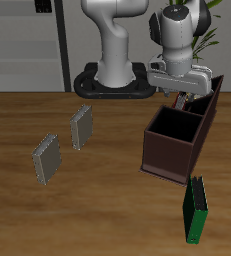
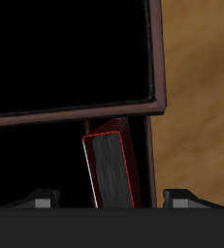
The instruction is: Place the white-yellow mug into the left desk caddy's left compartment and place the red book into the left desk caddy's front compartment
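While its fingertips stay in view, the hand [image 1: 184, 98] grips the red book [image 2: 112, 172] above the left desk caddy [image 1: 172, 150].

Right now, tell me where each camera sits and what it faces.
Exterior view: in front of and above the table, facing the robot's base; shows the arm and tool over the left desk caddy.
Wrist view: on the tool, looking down into the caddy; fingertips flank the red book.
Shared: the caddy, the tool.
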